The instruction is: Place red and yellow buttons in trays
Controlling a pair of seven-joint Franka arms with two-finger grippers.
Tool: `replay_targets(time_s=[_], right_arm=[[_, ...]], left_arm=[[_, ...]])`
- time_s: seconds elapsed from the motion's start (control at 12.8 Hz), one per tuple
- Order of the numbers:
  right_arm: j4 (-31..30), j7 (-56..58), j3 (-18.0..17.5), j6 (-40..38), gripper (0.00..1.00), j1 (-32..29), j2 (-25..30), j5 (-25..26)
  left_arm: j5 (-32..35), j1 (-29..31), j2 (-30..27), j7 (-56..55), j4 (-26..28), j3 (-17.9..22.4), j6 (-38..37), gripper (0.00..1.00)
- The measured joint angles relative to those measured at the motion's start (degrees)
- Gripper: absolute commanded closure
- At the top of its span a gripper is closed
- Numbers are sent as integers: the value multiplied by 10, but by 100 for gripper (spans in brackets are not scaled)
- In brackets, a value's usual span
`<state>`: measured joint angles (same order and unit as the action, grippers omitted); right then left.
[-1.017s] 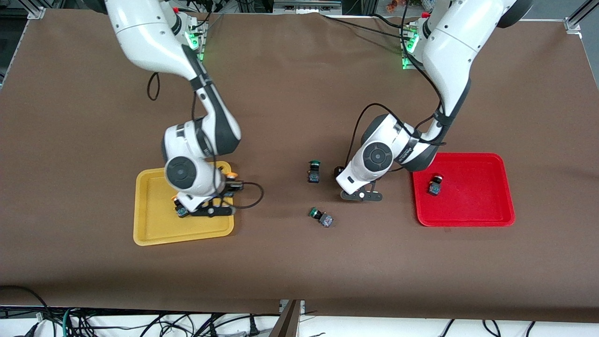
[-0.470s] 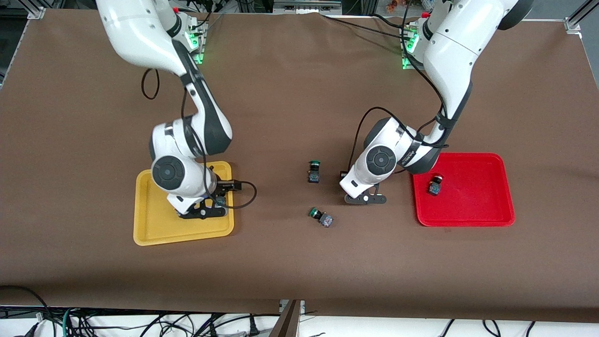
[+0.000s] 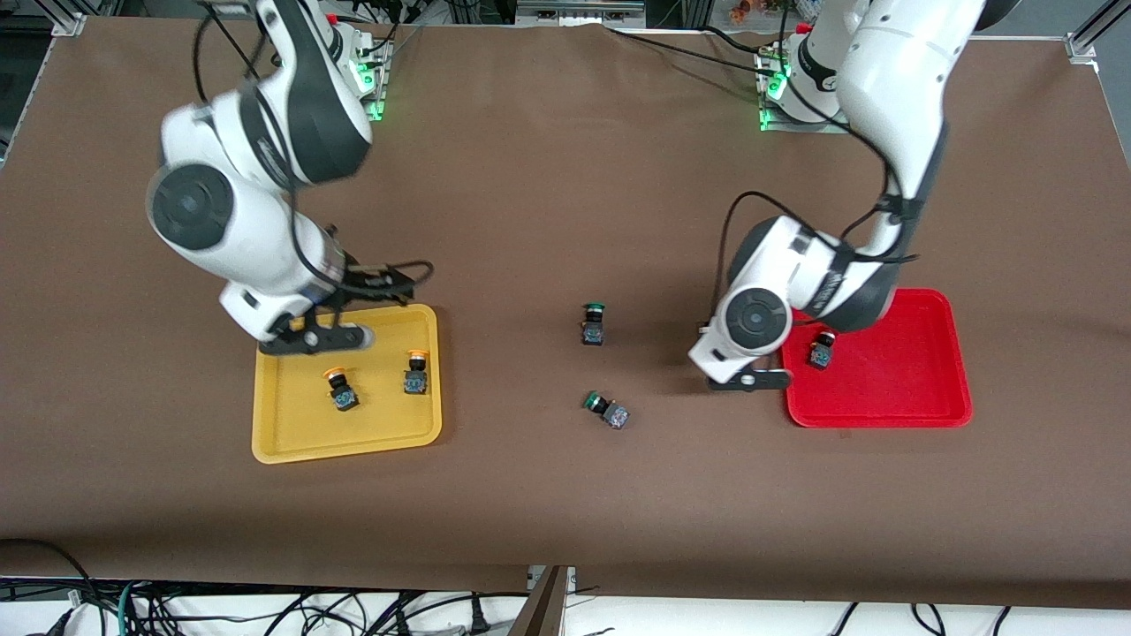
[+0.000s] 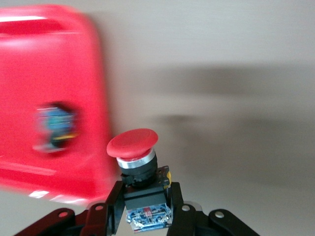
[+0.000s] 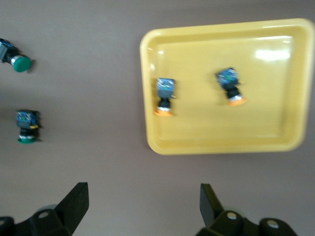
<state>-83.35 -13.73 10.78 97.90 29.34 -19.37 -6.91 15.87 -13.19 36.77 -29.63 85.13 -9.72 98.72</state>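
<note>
In the front view, the right gripper is held up over the yellow tray's rim, and two yellow buttons are seen lying inside. The left gripper is held low beside the red tray, where one red button lies. In the left wrist view, a second red button is squeezed between the fingers. In the right wrist view, the fingers are spread wide with nothing between; bare brown table is seen around the tray.
</note>
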Motion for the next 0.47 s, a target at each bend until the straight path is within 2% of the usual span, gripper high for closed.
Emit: replay_targets(time_s=[0.16, 0.23, 0.47], right_arm=[[-65, 0, 0, -7, 0, 0, 77, 33], [-98, 0, 0, -12, 0, 0, 116, 40], [-124, 13, 0, -28, 0, -5, 157, 55]], left_arm=[[57, 38, -14, 62, -3, 6, -47, 99], [65, 76, -13, 125, -2, 8, -49, 96], [61, 162, 1, 295, 7, 6, -1, 88]])
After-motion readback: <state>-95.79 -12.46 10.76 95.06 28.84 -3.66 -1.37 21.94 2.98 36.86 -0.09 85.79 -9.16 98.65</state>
